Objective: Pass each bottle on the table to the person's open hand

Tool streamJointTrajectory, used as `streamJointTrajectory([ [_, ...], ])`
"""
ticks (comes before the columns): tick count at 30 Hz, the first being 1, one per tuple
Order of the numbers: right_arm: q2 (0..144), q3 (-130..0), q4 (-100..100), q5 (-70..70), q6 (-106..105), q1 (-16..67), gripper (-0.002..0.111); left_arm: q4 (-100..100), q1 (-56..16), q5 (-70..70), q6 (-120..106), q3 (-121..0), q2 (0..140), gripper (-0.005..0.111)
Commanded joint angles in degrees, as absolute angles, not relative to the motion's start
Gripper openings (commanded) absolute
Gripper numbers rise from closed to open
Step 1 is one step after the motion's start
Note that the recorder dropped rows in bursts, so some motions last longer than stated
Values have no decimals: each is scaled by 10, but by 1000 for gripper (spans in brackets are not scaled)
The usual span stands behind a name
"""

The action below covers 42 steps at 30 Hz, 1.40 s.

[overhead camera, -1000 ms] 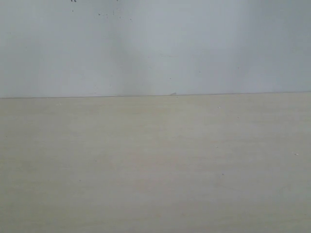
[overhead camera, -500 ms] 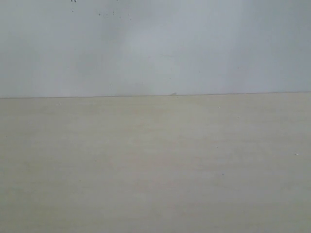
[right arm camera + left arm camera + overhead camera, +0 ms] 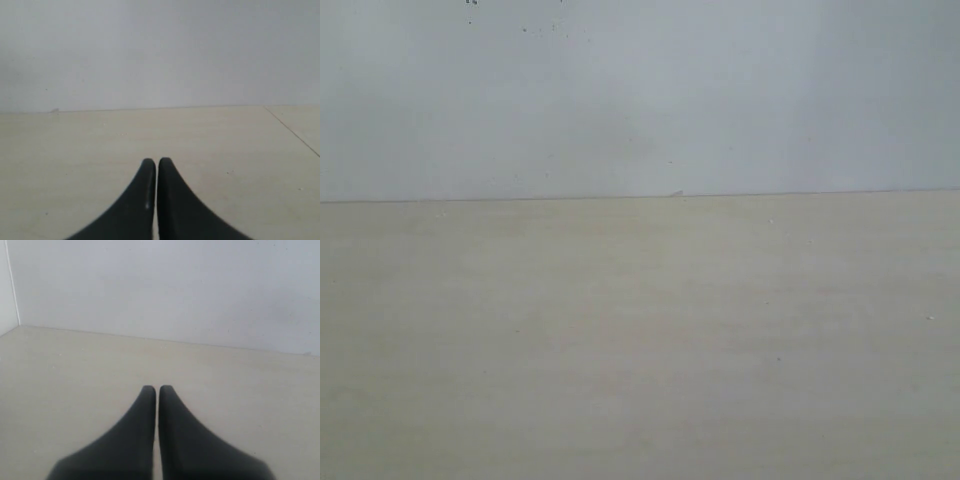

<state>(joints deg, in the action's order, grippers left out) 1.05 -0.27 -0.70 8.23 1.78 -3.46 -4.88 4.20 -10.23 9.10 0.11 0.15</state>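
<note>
The pale beige table (image 3: 640, 340) fills the lower half of the exterior view, and no bottle shows on it in any view. The person's open hand is out of view too. Neither gripper appears in the exterior view. In the left wrist view my left gripper (image 3: 157, 388) hangs over the bare table (image 3: 75, 370), its two black fingers pressed together with nothing between them. My right gripper (image 3: 157, 161) is likewise shut and holds nothing, above the table (image 3: 75, 145) in the right wrist view.
A plain grey-white wall (image 3: 640, 100) rises behind the table's far edge. The left wrist view shows a wall corner (image 3: 12, 290) at one side. A thin seam (image 3: 295, 132) crosses the table in the right wrist view.
A faint shadow on the wall shifts and fades across the frames. The table stays bare and my right gripper has come down, still moving.
</note>
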Motion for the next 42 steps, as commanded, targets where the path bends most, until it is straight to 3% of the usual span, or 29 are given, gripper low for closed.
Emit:
streamJointTrajectory([
  [1,0,0,-8,77,8,-44,1,-49,42,-103,92,0,0,4],
  [42,0,0,0,88,25,-44,1,-49,42,-103,92,0,0,4],
])
